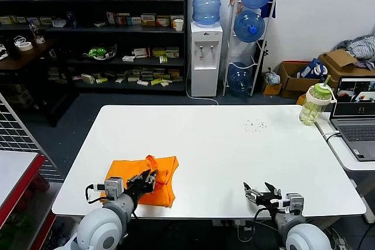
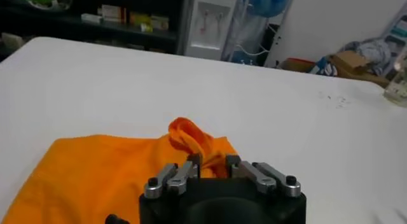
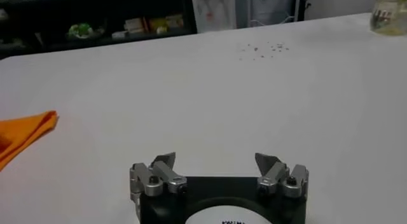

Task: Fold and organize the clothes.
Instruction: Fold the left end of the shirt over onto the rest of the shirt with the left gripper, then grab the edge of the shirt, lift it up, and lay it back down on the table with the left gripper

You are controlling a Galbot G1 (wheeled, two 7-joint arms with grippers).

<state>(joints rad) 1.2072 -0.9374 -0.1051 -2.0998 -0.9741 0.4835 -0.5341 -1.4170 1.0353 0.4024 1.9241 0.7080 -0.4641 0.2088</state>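
Lying in the lower left of the head view, the orange T-shirt is a soft, matte cotton bundle folded into a rough rectangle on the smooth white tabletop, close to its near edge. 1 ridge of fabric puckers up into a small loop near the bundle's upper middle, plainly seen in the left wrist view; the rest of the cloth spreads flat with shallow wrinkles.

The left gripper sits over the T-shirt's near right part, its 2 metal fingers drawn in to a narrow gap with orange cloth showing between them; whether they actually pinch the fabric cannot be told.

The right gripper rests low at the lower right of the head view, well apart from the T-shirt, its angular metal fingers spread wide above bare tabletop. A folded orange edge shows at the left of the right wrist view.

A translucent green-capped bottle stands at the tabletop's far right edge.
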